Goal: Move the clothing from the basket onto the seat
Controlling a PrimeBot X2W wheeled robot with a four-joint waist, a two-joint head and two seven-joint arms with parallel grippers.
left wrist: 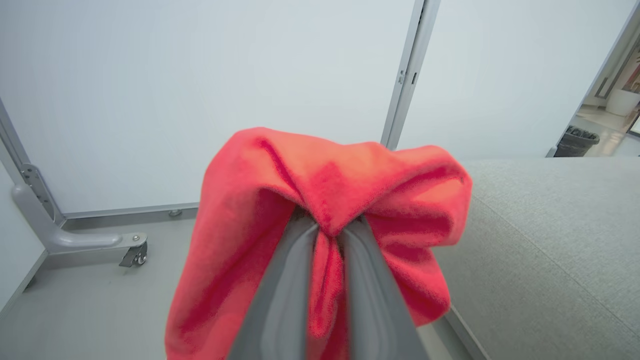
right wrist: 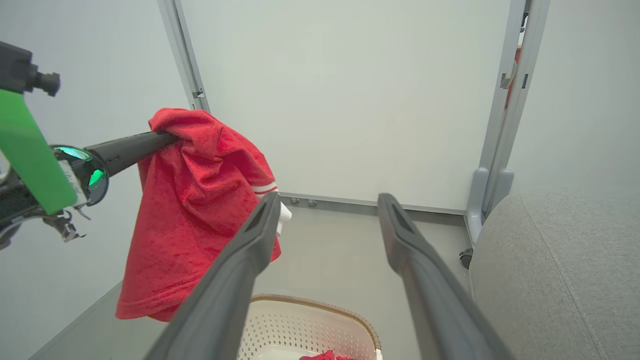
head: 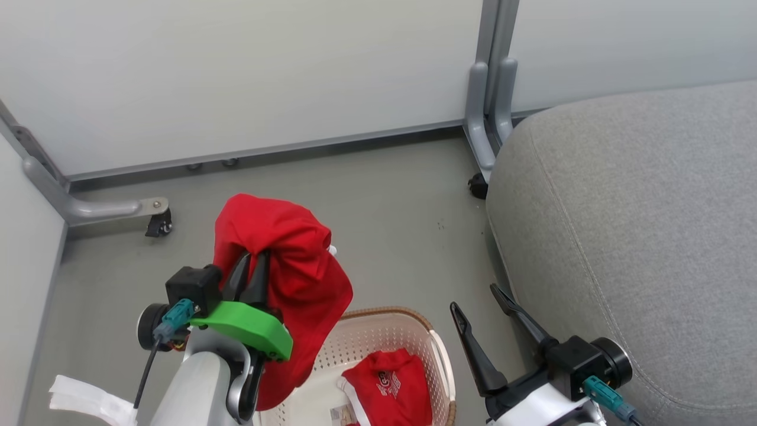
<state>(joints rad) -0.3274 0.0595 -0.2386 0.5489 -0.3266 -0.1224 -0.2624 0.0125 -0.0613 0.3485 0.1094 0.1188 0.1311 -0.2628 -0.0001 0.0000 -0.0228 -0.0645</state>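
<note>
The basket stood on the floor left of the seat, one garment lying in its right side, a second garment hanging from the left gripper above its left rim, and the right gripper between basket and seat.

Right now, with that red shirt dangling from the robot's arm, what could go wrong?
1. The left jaws pinch only a bunched fold of the red garment. Most of it hangs loose, so it could slip onto the floor before reaching the seat.
2. The open right jaws stand between it and the seat, so the swinging cloth might snag on them.
</note>
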